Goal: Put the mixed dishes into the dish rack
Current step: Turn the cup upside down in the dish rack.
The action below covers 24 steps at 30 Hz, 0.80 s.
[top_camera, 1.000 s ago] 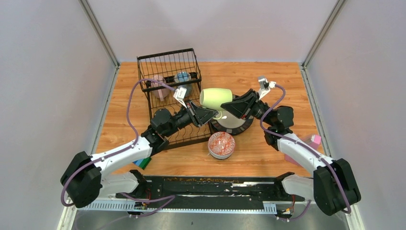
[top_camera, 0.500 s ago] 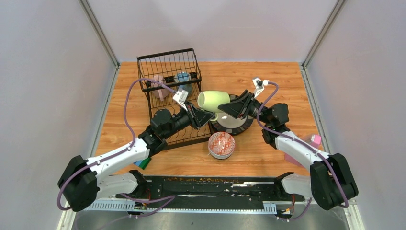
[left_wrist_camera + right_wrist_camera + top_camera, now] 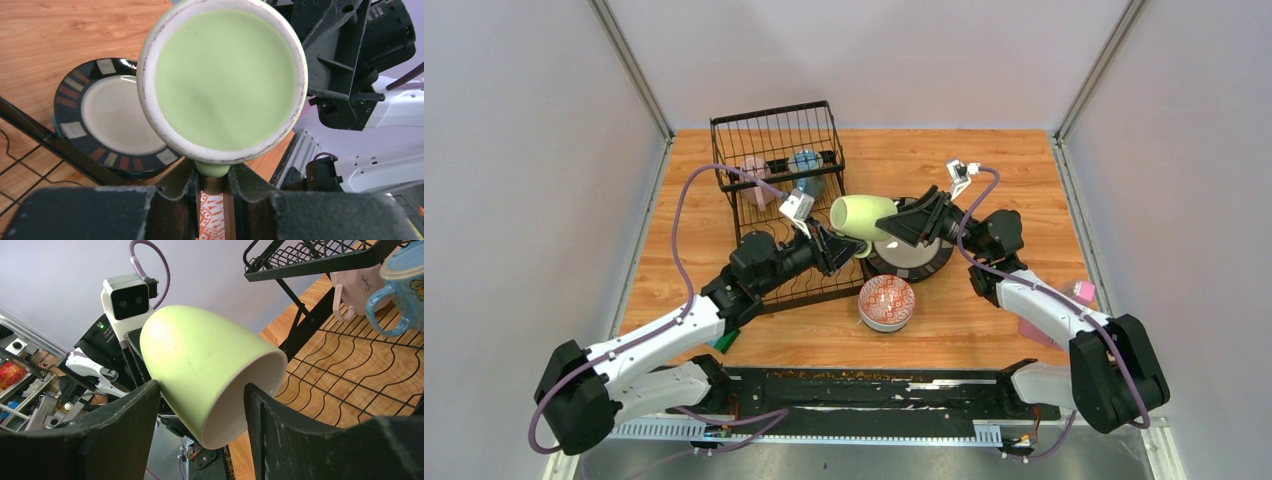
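- A blue-green sponge block (image 3: pixel 721 340) lies at the near left of the desk (image 3: pixel 1024 180), beside the left arm and partly hidden by it.
- The dish rack (image 3: pixel 769 130) stands at the far left of the desk, with its tall basket section at the back and its low slotted tray in front.
- A pink mug (image 3: pixel 759 185) and a blue mug (image 3: pixel 806 165) sit side by side in the rack (the right wrist view shows both handles, the pink mug (image 3: pixel 357 287) left of the blue one (image 3: pixel 400 285)).
- The left hand (image 3: pixel 842 245) reaches over the rack's low tray, and its fingers are clamped on the handle of the green mug (image 3: pixel 864 215).
- That mug hangs in the air on its side, between the rack's right edge and the plate, with its base (image 3: pixel 225 80) facing the left wrist camera and its open mouth (image 3: pixel 200 365) facing the right hand.
- A small red-patterned bowl (image 3: pixel 886 300) rests upright on the desk, nearer than the mug.
- The right hand (image 3: pixel 902 225) is at the mug's mouth end with its fingers spread apart, one on each side of the rim; whether either one touches the mug I cannot tell.
- A black-rimmed cream plate (image 3: pixel 914 262) lies flat on the desk under the right hand, just beside the rack.
- A pink container (image 3: pixel 1079 292) sits at the desk's right edge, partly behind the right arm.
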Motion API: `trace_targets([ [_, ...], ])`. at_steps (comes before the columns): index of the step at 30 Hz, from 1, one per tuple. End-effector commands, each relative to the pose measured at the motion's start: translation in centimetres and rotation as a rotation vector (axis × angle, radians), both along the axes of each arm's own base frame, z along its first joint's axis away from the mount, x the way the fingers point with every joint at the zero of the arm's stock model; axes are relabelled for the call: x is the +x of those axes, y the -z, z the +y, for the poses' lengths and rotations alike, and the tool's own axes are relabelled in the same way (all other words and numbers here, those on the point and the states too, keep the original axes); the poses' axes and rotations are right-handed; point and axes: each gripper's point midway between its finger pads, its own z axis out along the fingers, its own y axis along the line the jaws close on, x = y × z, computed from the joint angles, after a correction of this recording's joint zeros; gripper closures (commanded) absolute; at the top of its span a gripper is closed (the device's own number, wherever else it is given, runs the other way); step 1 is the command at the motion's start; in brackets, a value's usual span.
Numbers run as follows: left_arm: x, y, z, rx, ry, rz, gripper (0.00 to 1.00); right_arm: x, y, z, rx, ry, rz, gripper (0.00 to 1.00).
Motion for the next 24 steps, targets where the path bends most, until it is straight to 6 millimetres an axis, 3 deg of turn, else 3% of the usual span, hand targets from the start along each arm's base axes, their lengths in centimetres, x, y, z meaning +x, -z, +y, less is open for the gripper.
trace_targets([
  [1,0.2,-4.8,1.3,-0.031,-0.057,-0.141,1.0,0.6,-1.0,0.3,-0.007,0.004,-0.013,0.36],
  [10,2.1,-2.1,4.3,0.154,-0.227,-0.111,1.0,1.6,-0.1,0.5,-0.041,0.024,0.041,0.3],
  [19,4.3,2.4,8.8,0.474,-0.426,-0.05,1.0,2.2,0.4,0.5,-0.072,0.041,0.061,0.29],
  [24,4.9,4.8,10.3,0.597,-0.48,-0.028,1.0,2.5,0.8,0.4,-0.092,0.058,0.074,0.29],
])
